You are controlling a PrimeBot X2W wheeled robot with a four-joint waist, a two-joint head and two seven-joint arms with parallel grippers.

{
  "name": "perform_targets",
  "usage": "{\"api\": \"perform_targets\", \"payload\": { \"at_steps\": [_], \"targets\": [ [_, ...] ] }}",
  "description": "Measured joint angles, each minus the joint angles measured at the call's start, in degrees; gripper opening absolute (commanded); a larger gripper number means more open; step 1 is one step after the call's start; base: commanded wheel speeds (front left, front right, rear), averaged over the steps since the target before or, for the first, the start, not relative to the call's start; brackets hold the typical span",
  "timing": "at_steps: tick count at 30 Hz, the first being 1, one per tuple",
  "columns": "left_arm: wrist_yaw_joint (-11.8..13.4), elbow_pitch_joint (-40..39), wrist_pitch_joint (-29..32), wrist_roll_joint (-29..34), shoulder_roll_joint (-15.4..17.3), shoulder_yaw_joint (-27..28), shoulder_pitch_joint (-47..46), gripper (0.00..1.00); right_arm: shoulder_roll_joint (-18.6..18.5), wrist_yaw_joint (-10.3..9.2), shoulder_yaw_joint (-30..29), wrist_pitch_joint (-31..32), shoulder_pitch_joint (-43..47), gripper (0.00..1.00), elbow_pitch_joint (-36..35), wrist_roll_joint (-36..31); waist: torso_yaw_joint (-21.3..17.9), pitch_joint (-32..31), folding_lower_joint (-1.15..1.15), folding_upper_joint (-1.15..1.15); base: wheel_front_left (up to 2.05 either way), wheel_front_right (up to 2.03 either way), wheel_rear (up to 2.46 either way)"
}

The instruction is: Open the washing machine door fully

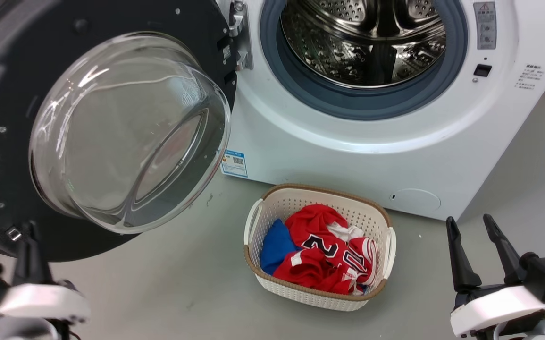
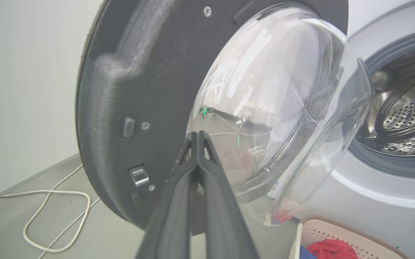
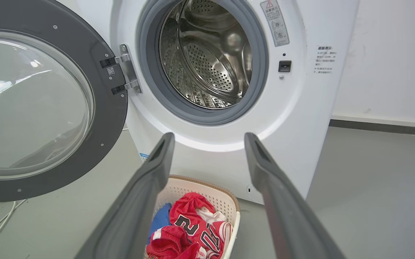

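The glossy black door (image 1: pixel 112 132), its clear glass bowl bulging out, is hanging wide open on its hinge, left of the white washer (image 1: pixel 347 151) and its perforated steel drum (image 1: pixel 362 38). The left gripper's (image 2: pixel 197 135) jaws are pressing together, empty, by the door's lower rim. The right gripper's (image 1: pixel 469 220) jaws are standing spread near the lattice basket (image 1: pixel 322 295).

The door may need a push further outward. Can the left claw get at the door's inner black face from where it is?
Probably yes. The left claw, fingers shut together, points straight at the washing machine door beside its glass bowl, with nothing between them; contact itself is unclear.
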Motion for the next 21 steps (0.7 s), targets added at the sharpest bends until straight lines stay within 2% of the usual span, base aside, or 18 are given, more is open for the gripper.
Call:
{"api": "perform_targets", "payload": {
  "at_steps": [9, 13, 18, 19, 20, 21],
  "targets": [
    [0.24, -8.00, 1.62, 2.50, -4.75, -6.98, 8.24, 0.00, 0.83, 0.00, 0.62, -0.22, 1.02, 1.00, 0.16, -0.77, -1.00, -2.74, 0.00, 0.00, 0.00, 0.00, 0.00],
    [-0.30, -10.10, 2.60, 3.55, -6.80, -11.05, 8.78, 0.00, 1.11, 0.00, 1.00, -0.27, 1.08, 1.00, 0.20, -1.24, -2.43, -3.29, 0.00, 0.00, 0.00, 0.00, 0.00],
    [-1.53, -9.00, 2.80, 5.03, -7.99, -14.94, 6.98, 0.00, 1.29, 0.00, 1.62, 0.07, 1.07, 1.00, 0.25, -1.75, -5.14, -3.59, 0.00, 0.00, 0.00, 0.00, 0.00],
    [-1.64, -8.48, 2.80, 5.34, -8.26, -15.69, 6.39, 0.08, 1.27, 0.00, 1.75, 0.08, 1.08, 1.00, 0.26, -1.78, -5.82, -3.63, 0.00, 0.00, 0.00, 0.00, 0.00],
    [-1.92, -7.93, 2.80, 5.73, -8.46, -16.26, 5.95, 0.28, 1.26, 0.00, 1.76, 0.12, 1.08, 1.00, 0.29, -1.91, -6.51, -3.66, 0.00, 0.00, 0.00, 0.00, 0.00],
    [-2.05, -7.38, 2.80, 6.01, -8.53, -16.60, 5.50, 0.40, 1.22, 0.00, 1.88, 0.16, 1.08, 1.00, 0.29, -2.04, -7.22, -3.69, 0.00, 0.00, 0.00, 0.00, 0.00]
  ]
}}
